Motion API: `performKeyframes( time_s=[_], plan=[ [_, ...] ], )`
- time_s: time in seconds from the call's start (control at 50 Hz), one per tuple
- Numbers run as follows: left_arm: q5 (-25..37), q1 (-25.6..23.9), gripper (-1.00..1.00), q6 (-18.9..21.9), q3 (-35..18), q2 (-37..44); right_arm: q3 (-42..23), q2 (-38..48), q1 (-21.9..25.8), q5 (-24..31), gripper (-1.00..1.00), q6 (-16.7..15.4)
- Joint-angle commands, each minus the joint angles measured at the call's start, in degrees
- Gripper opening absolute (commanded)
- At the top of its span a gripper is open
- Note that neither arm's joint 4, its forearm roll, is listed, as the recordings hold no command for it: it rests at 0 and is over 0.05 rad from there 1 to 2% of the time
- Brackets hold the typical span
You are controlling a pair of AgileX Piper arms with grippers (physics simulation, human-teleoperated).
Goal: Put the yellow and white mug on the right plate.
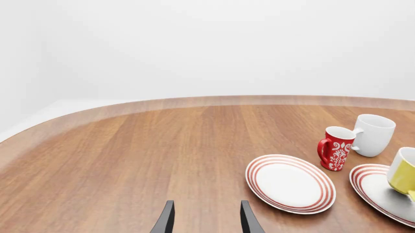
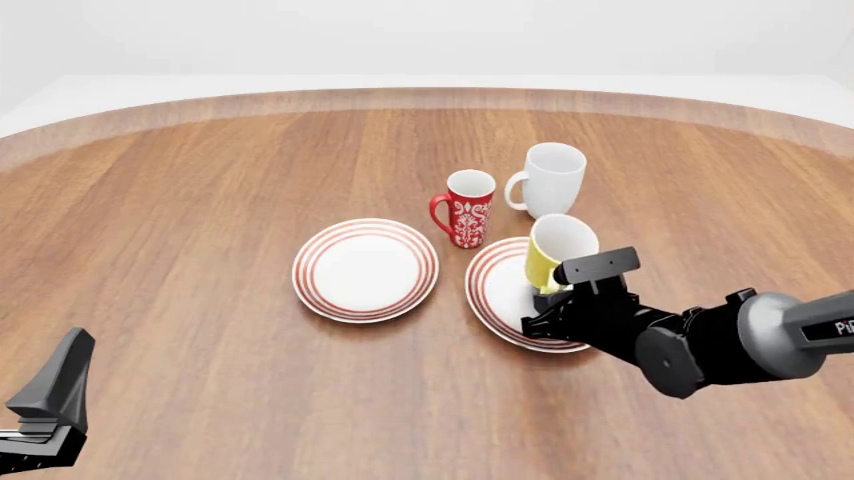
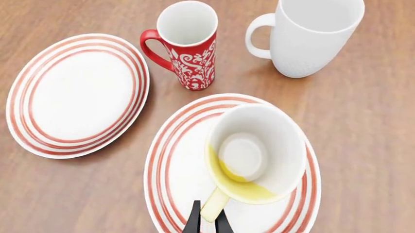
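Note:
The yellow and white mug (image 2: 557, 250) is over the right plate (image 2: 497, 300), tilted with its white inside facing the camera. I cannot tell whether its base touches the plate. My right gripper (image 3: 209, 221) is shut on the mug's yellow handle (image 3: 214, 206), and in the right wrist view the mug (image 3: 256, 153) covers much of the red-ringed plate (image 3: 175, 165). My left gripper (image 1: 207, 221) stands open and holds nothing, low at the front left of the table (image 2: 60, 385). In the left wrist view, the mug (image 1: 403, 171) shows at the frame's edge above the plate (image 1: 372, 187).
The look-alike left plate (image 2: 366, 270) lies just left of the right plate. A red patterned mug (image 2: 469, 208) and a larger white mug (image 2: 550, 180) stand just behind the plates. The rectangular wooden table (image 2: 200, 200) stretches to the left and behind.

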Motion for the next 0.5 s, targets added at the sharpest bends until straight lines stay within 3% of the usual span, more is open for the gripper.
performKeyframes(
  time_s=[0.02, 0.2, 0.22, 0.5],
  plan=[
    [0.0, 0.0, 1.00, 0.0, 0.0, 0.0, -1.5, 3.1, -0.1, -1.1, -1.00, 0.2],
    [0.0, 0.0, 1.00, 0.0, 0.0, 0.0, -1.5, 3.2, -0.8, -0.6, -1.00, -0.2],
    [0.0, 0.0, 1.00, 0.0, 0.0, 0.0, -1.5, 3.0, -0.8, -0.4, 1.00, -0.3],
    [0.0, 0.0, 1.00, 0.0, 0.0, 0.0, -0.3, -2.1, -1.4, 2.5, 1.00, -1.5]
  ],
)
